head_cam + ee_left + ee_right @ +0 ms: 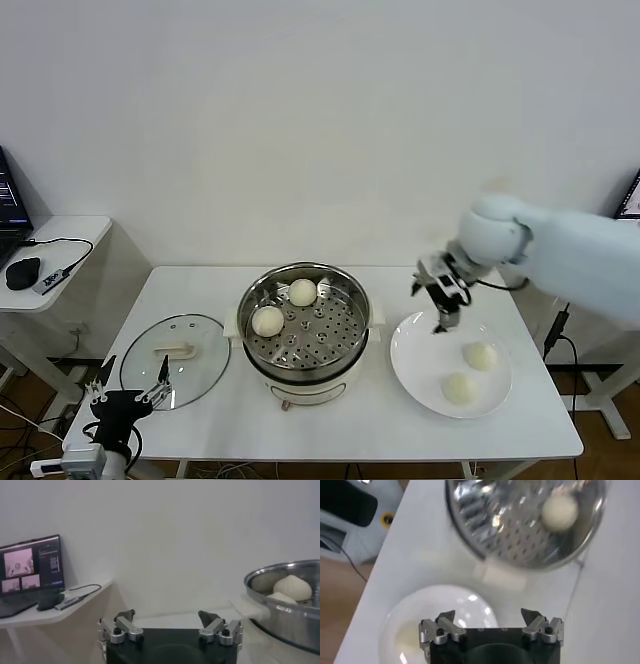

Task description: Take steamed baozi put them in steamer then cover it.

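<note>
You are working through the loading step: two steamed baozi (284, 307) are already sitting on the perforated tray inside the steamer (304, 322), which is standing at the middle of the bench (340, 420), and two more are waiting on the white plate (412, 345) toward the right front corner. Your right gripper (441, 323) is hanging over the far rim of that plate, between the steamer and the right edge, with its jaws spread and nothing between them; its wrist view is showing the plate directly below and the steamer's tray beyond. Your left gripper (128, 397) is sitting parked off the front left corner, jaws likewise spread and empty, with the glass cover (177, 358) lying flat on the bench near the left edge, just beside the steamer. Judging by this, you are about to fetch the third bun. The next move is calling for you to bring the right gripper toward the front of the plate, centre the open jaws over one bun, lower, and close gently, since the buns look soft and round and may roll or dent. The cover is waiting until all four are in.
</note>
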You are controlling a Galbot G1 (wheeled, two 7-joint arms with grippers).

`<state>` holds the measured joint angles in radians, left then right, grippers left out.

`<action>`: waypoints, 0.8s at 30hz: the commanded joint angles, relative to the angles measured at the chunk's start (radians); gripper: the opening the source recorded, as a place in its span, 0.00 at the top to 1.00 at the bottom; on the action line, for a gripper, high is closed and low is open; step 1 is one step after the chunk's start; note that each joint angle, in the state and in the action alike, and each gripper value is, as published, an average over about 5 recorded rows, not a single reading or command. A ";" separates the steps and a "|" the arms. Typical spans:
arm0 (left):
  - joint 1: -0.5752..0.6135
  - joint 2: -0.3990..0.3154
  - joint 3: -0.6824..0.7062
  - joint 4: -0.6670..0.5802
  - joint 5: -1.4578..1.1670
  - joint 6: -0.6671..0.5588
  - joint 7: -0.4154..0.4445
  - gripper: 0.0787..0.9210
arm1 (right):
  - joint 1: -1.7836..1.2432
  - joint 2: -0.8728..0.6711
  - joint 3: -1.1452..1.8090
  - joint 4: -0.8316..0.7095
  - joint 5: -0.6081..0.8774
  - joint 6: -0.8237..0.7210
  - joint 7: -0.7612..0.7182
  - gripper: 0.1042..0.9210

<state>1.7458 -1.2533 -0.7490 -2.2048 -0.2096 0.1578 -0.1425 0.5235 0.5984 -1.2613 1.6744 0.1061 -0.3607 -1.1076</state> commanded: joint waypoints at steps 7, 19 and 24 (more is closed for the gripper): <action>-0.005 -0.001 0.000 0.021 0.003 0.000 0.000 0.12 | -0.511 -0.155 0.308 -0.007 -0.232 0.036 0.001 0.12; -0.007 -0.007 0.002 0.038 0.005 -0.001 0.000 0.12 | -0.608 -0.149 0.370 -0.042 -0.266 0.047 -0.005 0.12; -0.007 -0.007 0.001 0.039 0.006 -0.001 0.000 0.12 | -0.640 -0.140 0.396 -0.058 -0.278 0.049 0.008 0.12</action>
<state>1.7384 -1.2616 -0.7478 -2.1686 -0.2043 0.1576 -0.1425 -0.0097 0.4727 -0.9330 1.6303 -0.1370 -0.3177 -1.1077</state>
